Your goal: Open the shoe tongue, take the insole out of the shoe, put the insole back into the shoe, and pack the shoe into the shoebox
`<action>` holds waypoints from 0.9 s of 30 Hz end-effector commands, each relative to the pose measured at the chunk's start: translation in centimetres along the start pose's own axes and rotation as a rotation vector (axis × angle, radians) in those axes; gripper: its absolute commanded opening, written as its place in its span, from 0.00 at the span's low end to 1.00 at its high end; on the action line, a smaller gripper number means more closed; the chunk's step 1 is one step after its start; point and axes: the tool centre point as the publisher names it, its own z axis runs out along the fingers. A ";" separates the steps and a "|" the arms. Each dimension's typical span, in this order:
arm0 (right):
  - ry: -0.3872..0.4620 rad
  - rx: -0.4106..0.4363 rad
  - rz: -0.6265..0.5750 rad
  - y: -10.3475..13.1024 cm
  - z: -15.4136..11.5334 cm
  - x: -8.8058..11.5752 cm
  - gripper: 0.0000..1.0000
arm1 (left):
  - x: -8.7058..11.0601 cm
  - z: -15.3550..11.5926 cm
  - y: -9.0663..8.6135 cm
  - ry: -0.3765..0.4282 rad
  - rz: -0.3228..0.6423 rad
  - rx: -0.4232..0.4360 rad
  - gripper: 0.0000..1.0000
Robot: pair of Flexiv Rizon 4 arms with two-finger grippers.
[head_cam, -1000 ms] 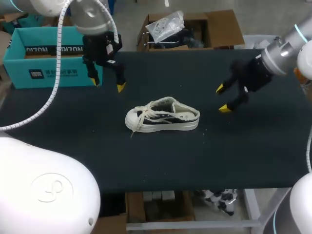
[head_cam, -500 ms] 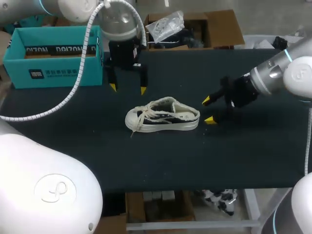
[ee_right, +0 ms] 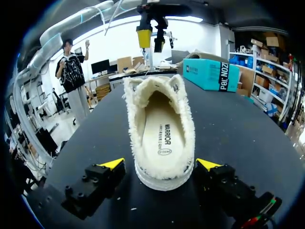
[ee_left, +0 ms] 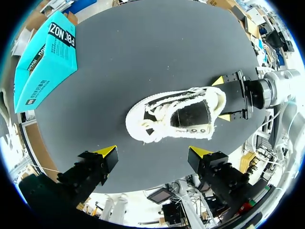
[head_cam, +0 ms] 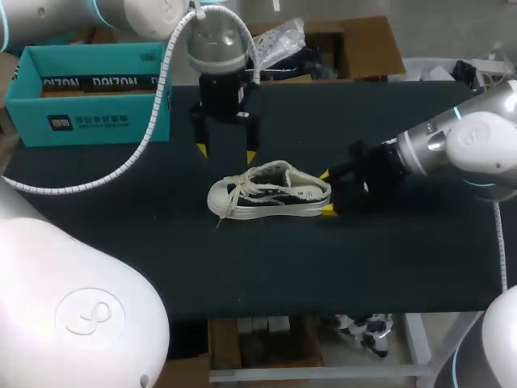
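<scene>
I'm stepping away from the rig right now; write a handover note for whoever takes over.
Left gripper open, hovering beyond the shoe.
Right gripper open, straddling the heel, no grip seen.
The shoe stands upright in the middle of the table, insole inside; shoebox open at the far-left corner.
Done: nothing visible. To do: every step, ending with the shoe boxed.

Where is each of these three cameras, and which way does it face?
Head: above and behind, looking down on the table; left gripper and right gripper show.
Left wrist: above the shoe, looking down; own tips show.
Right wrist: low at the heel, looking along the shoe; own tips show.
Shared: all see shoe and shoebox.
</scene>
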 end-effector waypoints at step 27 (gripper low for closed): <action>-0.090 -0.096 -0.007 0.4 3.1 -0.1 0.21 | 2.5 1.8 -1.1 -0.013 -0.022 -0.018 1.00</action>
